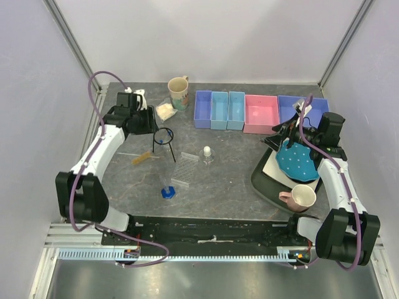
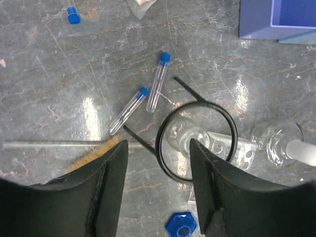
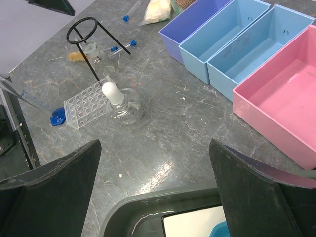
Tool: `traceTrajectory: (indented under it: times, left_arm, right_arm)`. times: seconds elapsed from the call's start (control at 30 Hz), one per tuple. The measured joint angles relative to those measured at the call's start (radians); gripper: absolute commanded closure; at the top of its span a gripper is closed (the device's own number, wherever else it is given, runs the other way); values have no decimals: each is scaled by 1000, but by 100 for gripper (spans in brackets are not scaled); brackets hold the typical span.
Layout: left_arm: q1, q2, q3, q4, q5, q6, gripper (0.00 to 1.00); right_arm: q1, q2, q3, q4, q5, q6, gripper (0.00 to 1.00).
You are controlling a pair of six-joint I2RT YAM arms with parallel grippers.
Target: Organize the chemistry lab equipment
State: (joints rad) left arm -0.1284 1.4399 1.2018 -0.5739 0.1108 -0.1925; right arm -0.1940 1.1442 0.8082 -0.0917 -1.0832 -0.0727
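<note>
The black wire ring tripod (image 1: 164,134) stands left of centre; its ring (image 2: 160,148) shows partly between my left gripper's (image 2: 158,145) fingers, which stand apart holding nothing. Two blue-capped tubes (image 2: 158,81) (image 2: 129,109) lie flat beyond the ring, and a third tube (image 2: 71,12) lies farther off. The clear tube rack (image 1: 185,167) and the white-stoppered flask (image 1: 206,154) sit mid-table. The bag of pale powder (image 1: 165,110) lies by the cream mug (image 1: 179,92). My right gripper (image 3: 155,145) hangs wide open over the dark tray's rim (image 3: 148,207).
Purple (image 1: 203,109), light blue (image 1: 219,110), pink (image 1: 261,113) and blue (image 1: 302,109) bins line the back. The tray (image 1: 268,174) carries a blue dotted plate (image 1: 299,161) and a pink mug (image 1: 299,198). A brush (image 1: 142,157), a glass rod (image 2: 49,144) and a measuring cylinder with a blue hexagonal base are near the tripod.
</note>
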Motion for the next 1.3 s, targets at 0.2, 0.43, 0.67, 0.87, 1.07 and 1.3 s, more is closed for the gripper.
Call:
traceTrajectory:
  times: [0.2,0.43,0.67,0.87,1.07,1.3]
  left_arm:
    - [-10,164,130,-38,-40,41,49]
    - [-61,250,217,-82,-101,87,58]
    - [-97,272,224,-111,-147,112,57]
    - [-98,268,224,-113,-188,114,51]
    - [-98,206,223,-113,-183,114,51]
    - [-98,113,202,-118,-96,114,56]
  right_arm:
    - [0,7,0,-1,0,-11,2]
    - [0,24,0,-7,4,-19,2]
    - [0,28,0,-16,5,-30,2]
    - [0,30,0,-22,5,-32,2]
    - [0,30,0,-23,5,-36,2]
    - [0,30,0,-23,5,-38,2]
